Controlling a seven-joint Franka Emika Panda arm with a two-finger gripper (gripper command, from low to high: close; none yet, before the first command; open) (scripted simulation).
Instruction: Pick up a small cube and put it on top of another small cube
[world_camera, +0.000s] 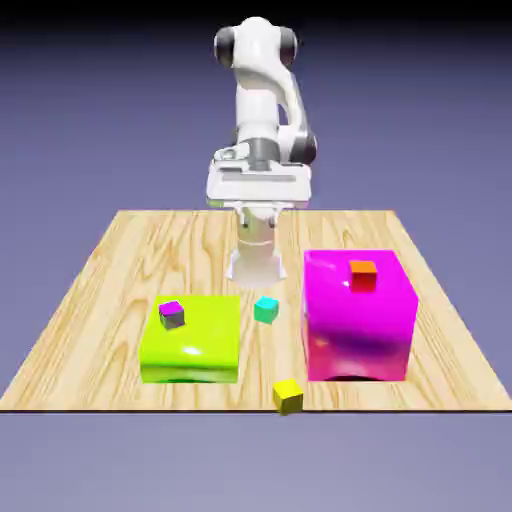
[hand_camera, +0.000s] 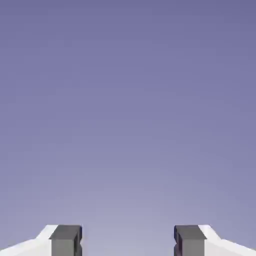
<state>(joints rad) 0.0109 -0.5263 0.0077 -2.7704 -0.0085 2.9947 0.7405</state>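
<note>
We have the claw (world_camera: 258, 218) spread; the yellow cube (world_camera: 288, 398) lies forward and below, at the table's (world_camera: 80, 385) edge opposite the arm's base (world_camera: 256, 269)

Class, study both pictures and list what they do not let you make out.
- Exterior view: the underside of the purple cube, turned away where it sits on the green block.
- Exterior view: the far sides of the magenta block, hidden by its own bulk.
- Exterior view: fine detail on the pincer's fingertips, too small.
- Hand view: the rest of the pincer, cut off by the bottom edge.
</note>
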